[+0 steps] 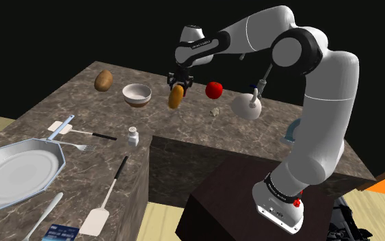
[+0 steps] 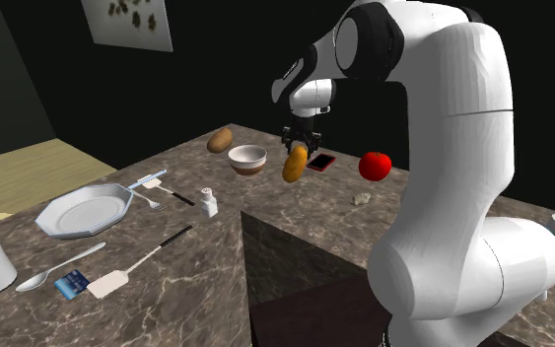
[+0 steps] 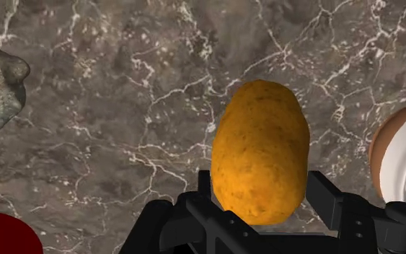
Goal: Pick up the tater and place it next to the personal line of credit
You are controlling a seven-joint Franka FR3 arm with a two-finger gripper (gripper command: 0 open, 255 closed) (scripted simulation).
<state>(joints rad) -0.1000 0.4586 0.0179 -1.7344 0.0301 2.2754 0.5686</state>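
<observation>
The potato point(image 3: 260, 151) is a smooth orange-yellow oval, stiff and solid, likely of moderate weight. Its skin is rounded and could slip or swivel under a two-point grip. The best hold is across the thick middle, and a pinch near one end lets the free end swing.

The gripper point(image 3: 260, 193) has its two black fingers partly closed, clamped on either flank of the potato near its upper end. The longer part hangs below them. In the shoulder view the potato point(image 1: 176, 96) hangs clear of the marble counter point(image 1: 204, 130), with the white bowl point(image 1: 137, 94) at its nine o'clock and a red fruit point(image 1: 215, 89) at its three o'clock.

The arm point(image 1: 321, 103) rises from its stand, elbow high, forearm stretched out level, and the hand turned straight down.

A small blue card point(image 1: 59, 233), probably the credit card though its face is hard to read, lies well away at the potato's seven o'clock, just beside a spatula point(image 1: 95, 220). The carry should be slow enough to keep the potato from twisting.
</observation>
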